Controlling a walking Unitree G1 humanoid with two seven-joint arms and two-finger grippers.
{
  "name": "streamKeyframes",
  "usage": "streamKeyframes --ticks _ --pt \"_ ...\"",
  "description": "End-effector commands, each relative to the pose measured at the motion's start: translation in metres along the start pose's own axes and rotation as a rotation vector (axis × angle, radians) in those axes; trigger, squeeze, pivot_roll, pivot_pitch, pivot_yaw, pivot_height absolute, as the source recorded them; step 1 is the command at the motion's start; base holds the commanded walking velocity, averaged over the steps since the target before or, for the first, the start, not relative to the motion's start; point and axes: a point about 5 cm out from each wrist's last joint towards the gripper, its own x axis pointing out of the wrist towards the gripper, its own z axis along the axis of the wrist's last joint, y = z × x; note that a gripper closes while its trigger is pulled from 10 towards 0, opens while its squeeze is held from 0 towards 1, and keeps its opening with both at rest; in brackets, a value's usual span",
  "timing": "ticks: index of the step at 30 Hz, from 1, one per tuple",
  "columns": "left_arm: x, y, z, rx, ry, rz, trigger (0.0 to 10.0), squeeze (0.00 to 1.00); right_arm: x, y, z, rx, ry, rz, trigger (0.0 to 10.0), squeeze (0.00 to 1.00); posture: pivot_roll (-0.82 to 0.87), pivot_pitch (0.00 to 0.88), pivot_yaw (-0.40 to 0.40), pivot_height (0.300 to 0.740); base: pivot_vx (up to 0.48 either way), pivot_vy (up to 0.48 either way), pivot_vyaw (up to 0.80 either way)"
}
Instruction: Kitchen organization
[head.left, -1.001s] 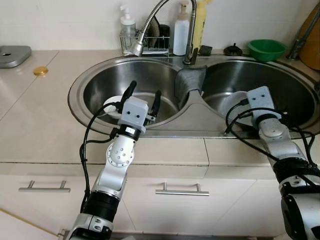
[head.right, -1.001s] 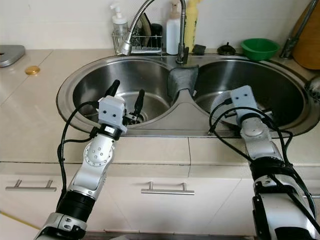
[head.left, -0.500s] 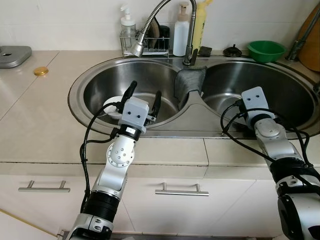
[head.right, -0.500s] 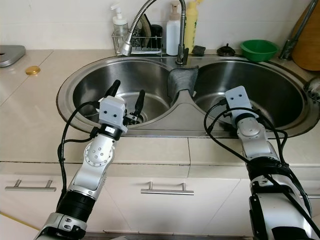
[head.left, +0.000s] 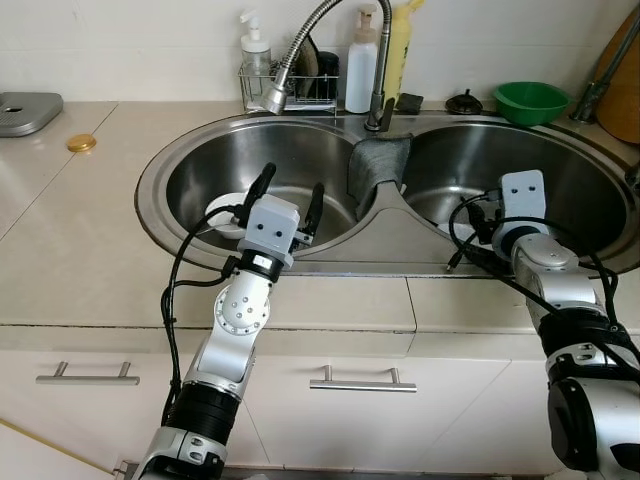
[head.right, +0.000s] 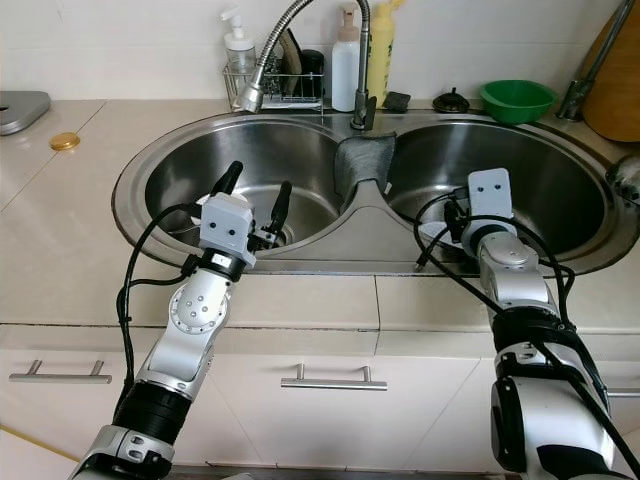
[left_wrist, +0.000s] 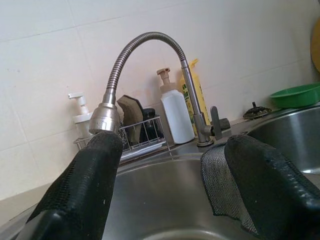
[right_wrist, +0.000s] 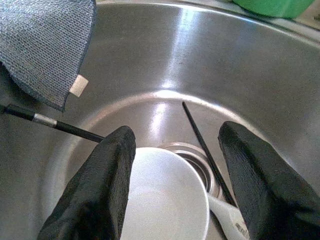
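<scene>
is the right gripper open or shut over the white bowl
Open: the right gripper has its two black fingers spread apart above the white bowl.

Left pincer (head.left: 289, 191) open above left basin (head.left: 190, 175); right arm (head.left: 545, 270) over right basin.

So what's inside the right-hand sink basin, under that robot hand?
In the right basin, below the open right gripper, lies a white ladle-like scoop over the drain, plus two black chopsticks. A grey cloth hangs over the divider. The scoop covers most of the drain.
</scene>
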Motion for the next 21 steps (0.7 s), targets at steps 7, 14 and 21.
streamKeyframes --ticks 7,14,21 --pt "0.001 0.000 0.000 -0.008 0.006 0.002 10.0 0.00 -0.015 0.002 0.025 0.127 -0.310 -0.157 10.0 0.00 -0.11 0.000 -0.001 0.740 0.000 0.000 0.00" --pt "0.001 -0.004 0.000 -0.025 0.005 -0.019 10.0 0.00 -0.045 0.029 0.046 0.023 -0.550 -0.080 10.0 0.00 -0.12 0.000 -0.002 0.740 0.000 0.067 0.00" --pt "0.002 -0.006 0.001 -0.028 0.000 -0.031 10.0 0.00 -0.053 0.033 0.047 -0.002 -0.597 -0.095 10.0 0.00 -0.12 0.000 0.000 0.740 0.000 0.470 0.00"
